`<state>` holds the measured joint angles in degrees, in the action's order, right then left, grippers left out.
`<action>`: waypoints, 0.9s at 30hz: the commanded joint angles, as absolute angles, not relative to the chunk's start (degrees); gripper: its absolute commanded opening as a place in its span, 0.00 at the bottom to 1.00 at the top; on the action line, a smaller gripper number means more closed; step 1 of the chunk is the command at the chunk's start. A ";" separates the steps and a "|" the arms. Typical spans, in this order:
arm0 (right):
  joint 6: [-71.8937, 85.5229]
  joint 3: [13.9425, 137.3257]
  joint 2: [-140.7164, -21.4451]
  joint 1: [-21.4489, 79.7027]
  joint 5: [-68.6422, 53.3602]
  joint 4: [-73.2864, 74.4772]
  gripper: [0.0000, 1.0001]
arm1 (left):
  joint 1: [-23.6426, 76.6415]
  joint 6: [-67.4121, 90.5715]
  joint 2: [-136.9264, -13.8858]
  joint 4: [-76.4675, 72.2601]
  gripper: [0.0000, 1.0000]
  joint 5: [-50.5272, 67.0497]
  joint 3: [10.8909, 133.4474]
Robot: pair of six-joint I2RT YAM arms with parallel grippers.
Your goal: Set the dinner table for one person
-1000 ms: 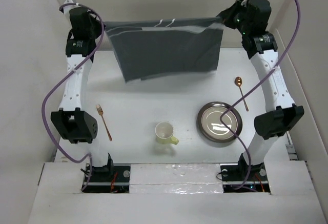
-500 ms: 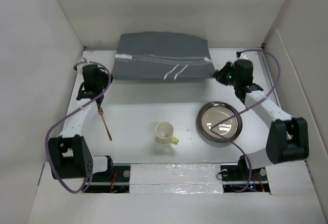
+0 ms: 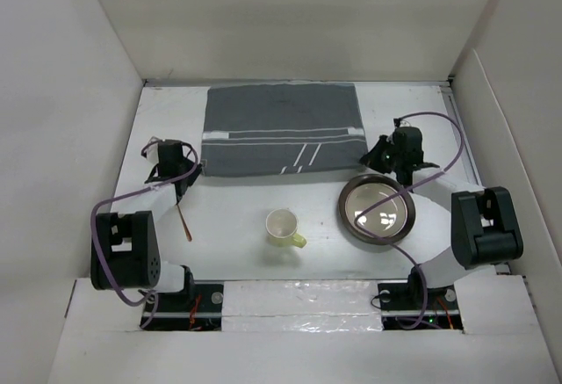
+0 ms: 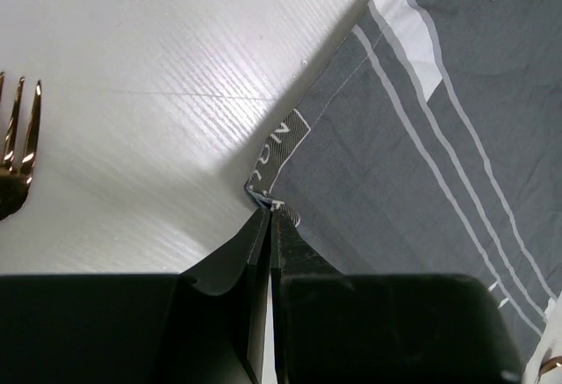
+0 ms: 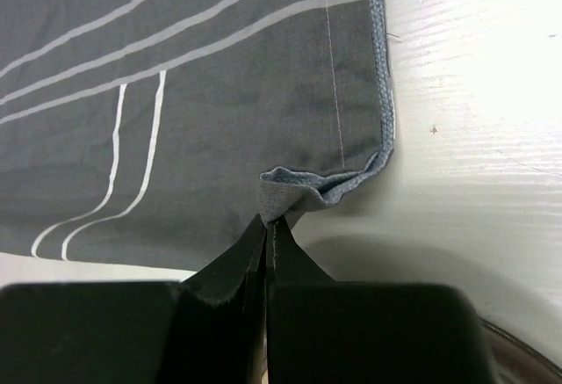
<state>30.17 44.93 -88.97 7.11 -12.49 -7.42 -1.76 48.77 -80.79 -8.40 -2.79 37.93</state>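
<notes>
A dark grey placemat (image 3: 281,129) with white stripes lies partly on the white dinner table (image 3: 255,204), at the back middle, its near edge held up. My left gripper (image 3: 195,171) is shut on the placemat's near left corner (image 4: 268,204). My right gripper (image 3: 369,157) is shut on its near right corner (image 5: 294,191), which is bunched up. A metal plate (image 3: 378,209) lies right of centre. A pale yellow cup (image 3: 283,227) stands in the middle. A copper fork (image 3: 182,217) lies on the left, its tines also in the left wrist view (image 4: 18,151). A copper spoon shows at the edge of the left wrist view.
White panel walls (image 3: 88,94) close in the table on the left, back and right. The plate's rim (image 5: 514,349) sits just on the near side of my right gripper. Purple cables (image 3: 448,138) loop over both arms.
Both arms have come down and toward the near side with the placemat. It hung raised a second ago and now is spread out with its near edge still held above the table.
</notes>
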 commanded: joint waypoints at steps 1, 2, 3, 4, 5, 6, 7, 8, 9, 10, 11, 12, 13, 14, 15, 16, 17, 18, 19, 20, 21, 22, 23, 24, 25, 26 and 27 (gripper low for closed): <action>29.18 41.94 -85.17 6.33 -11.69 -11.86 0.00 | -2.20 49.66 -75.34 -11.25 0.00 -4.74 34.64; 29.18 41.92 -85.17 6.33 -11.69 -11.87 0.00 | -2.20 49.66 -74.54 -11.25 0.00 -4.75 34.63; 29.27 40.53 -84.64 6.33 -11.78 -11.95 0.00 | -2.20 49.66 -74.01 -11.08 0.00 -4.75 33.41; 29.44 39.56 -84.29 6.33 -11.86 -12.39 0.00 | -2.20 49.57 -73.22 -11.07 0.00 -4.75 32.79; 29.62 38.42 -83.85 6.33 -12.04 -13.70 0.00 | -2.20 49.48 -71.82 -11.07 0.00 -4.75 32.17; 29.88 36.93 -83.50 6.33 -11.78 -14.06 0.00 | -2.20 49.40 -71.11 -11.25 0.00 -4.75 30.86; 29.97 36.31 -82.97 6.33 -11.52 -14.32 0.00 | -2.20 49.48 -70.67 -11.60 0.00 -4.83 30.33; 29.97 35.86 -82.62 6.33 -11.17 -14.85 0.00 | -2.20 49.40 -69.62 -11.69 0.00 -4.83 29.71; 29.97 35.60 -82.53 6.33 -11.08 -14.85 0.00 | -2.20 49.22 -69.26 -11.60 0.00 -4.92 28.92; 29.97 35.25 -82.18 6.33 -11.07 -14.42 0.00 | -1.68 49.13 -68.82 -11.17 0.00 -4.92 28.57; 29.97 35.16 -81.83 6.33 -11.34 -14.41 0.00 | -1.67 49.04 -68.30 -10.90 0.00 -5.10 28.39; 29.97 34.81 -81.22 6.33 -11.42 -14.59 0.00 | -1.67 48.87 -67.86 -10.72 0.00 -5.10 27.69; 30.58 33.33 -78.86 6.33 -11.34 -14.15 0.00 | -0.97 48.78 -66.29 -10.37 0.00 -5.62 26.90; 30.59 33.31 -78.84 6.33 -11.34 -14.15 0.00 | -0.97 48.78 -66.27 -10.37 0.00 -5.62 26.89; 30.50 32.96 -77.97 6.33 -11.25 -14.06 0.00 | -0.44 48.87 -65.75 -10.20 0.00 -5.80 26.55; 30.67 31.91 -75.87 6.33 -10.99 -13.80 0.00 | -0.44 48.87 -64.44 -9.93 0.00 -6.15 26.28; 30.59 31.64 -74.98 6.33 -10.81 -13.45 0.00 | 0.08 48.95 -63.73 -9.58 0.00 -6.50 25.58; 30.67 31.47 -74.01 6.33 -10.38 -13.01 0.00 | 0.09 49.13 -63.02 -9.41 0.00 -6.50 25.14; 30.67 31.38 -73.39 6.33 -9.68 -11.79 0.00 | 0.09 49.30 -61.19 -9.32 0.00 -6.59 24.53; 30.59 31.38 -72.08 6.33 -9.41 -11.26 0.00 | 0.09 49.39 -60.39 -9.40 0.00 -6.50 23.30; 30.50 31.29 -71.64 6.33 -9.32 -10.38 0.00 | 0.09 49.39 -59.34 -9.32 0.00 -6.33 22.86; 30.50 31.29 -71.28 6.33 -8.97 -10.02 0.00 | 0.09 49.39 -57.59 -9.40 0.00 -6.15 22.33; 30.67 31.03 -70.84 6.33 -8.88 -9.85 0.00 | 0.09 49.39 -56.87 -9.32 0.00 -6.15 21.63; 30.67 30.94 -70.93 6.33 -8.88 -10.02 0.00 | 0.09 49.22 -56.43 -8.97 0.00 -6.15 21.53; 30.76 30.94 -71.01 6.33 -8.62 -10.37 0.00 | 0.09 49.13 -55.56 -8.62 0.00 -6.24 21.36; 30.85 31.20 -71.36 6.33 -8.18 -10.63 0.00 | 0.09 49.13 -55.29 -8.18 0.00 -6.33 21.53; 30.85 31.81 -72.50 6.33 -7.91 -10.72 0.00 | 0.09 49.22 -54.85 -7.65 0.00 -6.42 21.45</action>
